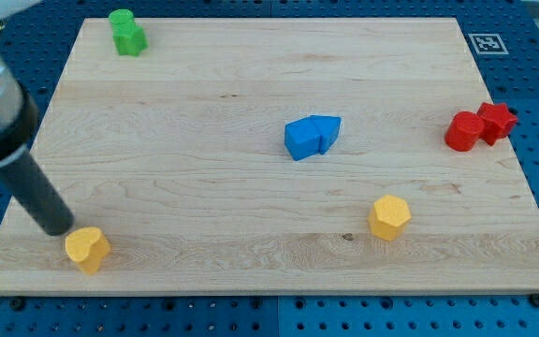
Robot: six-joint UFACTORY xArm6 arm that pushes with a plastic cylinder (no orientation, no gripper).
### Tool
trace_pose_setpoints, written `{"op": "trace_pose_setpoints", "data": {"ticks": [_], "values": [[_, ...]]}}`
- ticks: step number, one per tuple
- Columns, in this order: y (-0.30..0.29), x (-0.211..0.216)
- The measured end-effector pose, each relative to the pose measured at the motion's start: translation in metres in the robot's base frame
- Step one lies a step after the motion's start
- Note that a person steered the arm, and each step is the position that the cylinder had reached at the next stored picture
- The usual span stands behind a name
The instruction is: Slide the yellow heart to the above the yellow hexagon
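Observation:
The yellow heart (87,248) lies near the bottom left corner of the wooden board (204,187). The yellow hexagon (389,217) stands far to its right, in the lower right part of the board. My tip (57,227) is at the end of the dark rod coming in from the view's upper left. It rests just up and left of the yellow heart, touching it or almost so.
Two blue blocks (311,137) sit pressed together near the middle. A red cylinder (462,131) and a red star-like block (497,122) sit at the right edge. Two green blocks (126,32) sit at the top left. A fiducial tag (488,43) marks the top right corner.

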State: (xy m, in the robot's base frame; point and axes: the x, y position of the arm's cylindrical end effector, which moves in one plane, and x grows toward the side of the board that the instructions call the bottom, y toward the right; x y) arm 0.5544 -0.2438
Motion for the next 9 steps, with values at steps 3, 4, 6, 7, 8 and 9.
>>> {"op": "trace_pose_setpoints", "data": {"ticks": [3,4,6,7,8,9], "values": [[0.061,0.053],[0.092,0.051],[0.161,0.029],[0.165,0.026],[0.167,0.021],[0.176,0.029]]}}
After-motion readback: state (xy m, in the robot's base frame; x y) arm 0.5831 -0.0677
